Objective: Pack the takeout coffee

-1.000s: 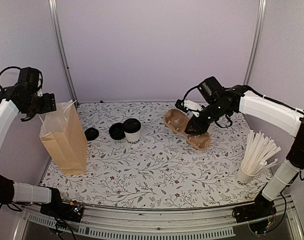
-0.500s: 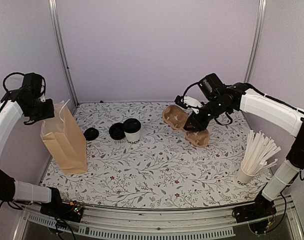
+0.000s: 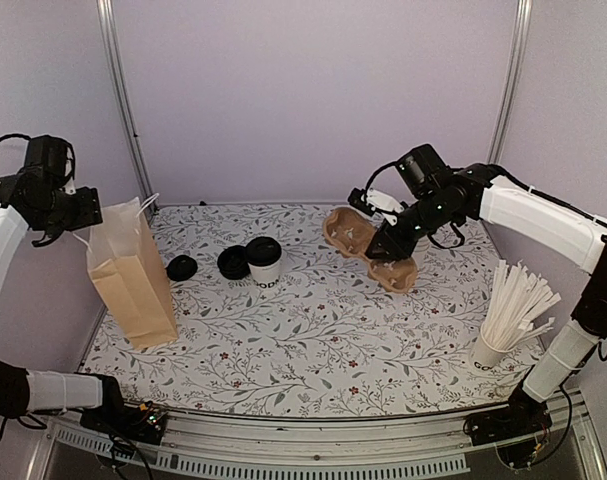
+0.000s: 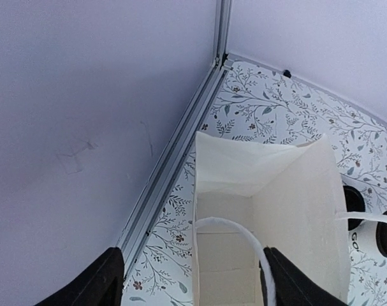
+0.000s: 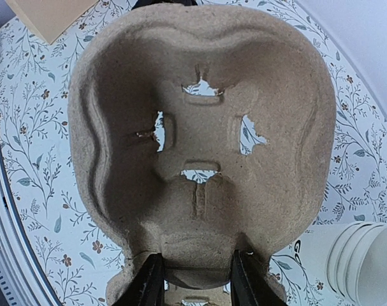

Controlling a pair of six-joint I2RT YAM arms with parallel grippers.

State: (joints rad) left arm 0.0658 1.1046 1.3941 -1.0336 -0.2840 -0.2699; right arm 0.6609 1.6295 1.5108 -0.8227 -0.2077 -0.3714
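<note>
The takeout coffee (image 3: 264, 261), a white cup with a black lid, stands left of the table's middle and shows at the right edge of the left wrist view (image 4: 379, 241). A tan paper bag (image 3: 133, 280) stands open at the left. My left gripper (image 3: 80, 210) is over the bag's top left edge. In the left wrist view my left gripper (image 4: 193, 284) has its jaws wide apart, with the bag's white handle (image 4: 241, 229) looping between them. My right gripper (image 3: 388, 243) is shut on a brown pulp cup carrier (image 3: 361, 240), also seen in the right wrist view, gripper (image 5: 194, 274) and carrier (image 5: 199, 121).
Two loose black lids (image 3: 233, 263) (image 3: 182, 267) lie beside the coffee. A cup of white stirrers (image 3: 510, 312) stands at the front right. A stack of lidless white cups (image 5: 360, 261) lies near the carrier. Metal frame posts and purple walls close the back and sides.
My left arm has moved a little up and left, and the bag stands much as before, shifted slightly. My right gripper has moved the carrier a little left and up.
</note>
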